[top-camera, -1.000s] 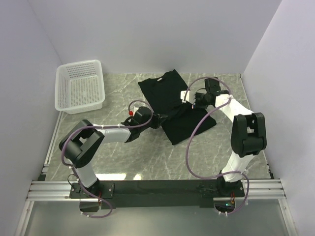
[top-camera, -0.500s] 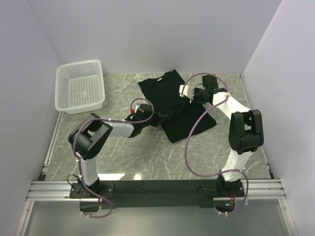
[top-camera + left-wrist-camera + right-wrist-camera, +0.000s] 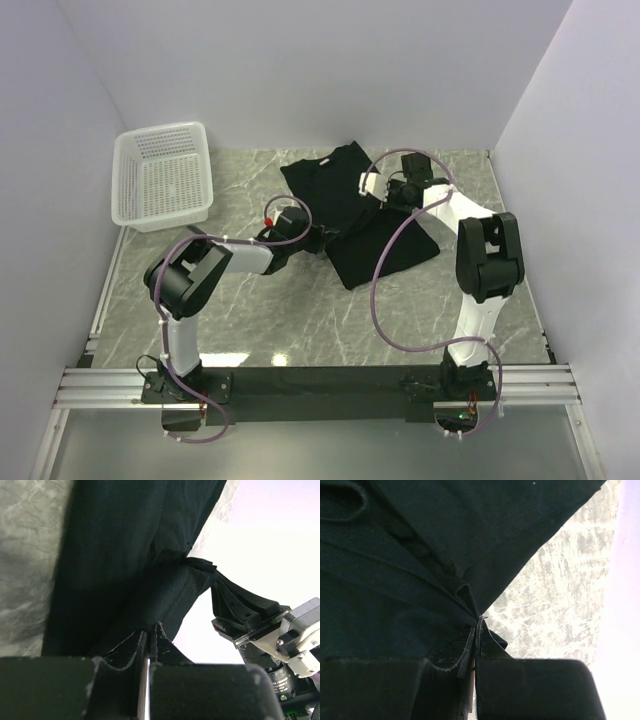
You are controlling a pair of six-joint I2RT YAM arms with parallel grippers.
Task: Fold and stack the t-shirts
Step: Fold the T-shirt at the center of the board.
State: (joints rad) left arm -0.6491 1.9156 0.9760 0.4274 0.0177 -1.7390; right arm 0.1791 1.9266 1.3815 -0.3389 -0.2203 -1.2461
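Right pincer (image 3: 476, 640) shifted left, t-shirt (image 3: 335, 185) pinched at tips

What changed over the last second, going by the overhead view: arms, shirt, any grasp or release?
The right gripper carried its pinch of the black t-shirt toward the far left, and its elbow followed. The left gripper edged slightly right as its elbow swung inward. Nothing was taken or let go: both stay shut on cloth. The shirt's far half and the white basket did not move.
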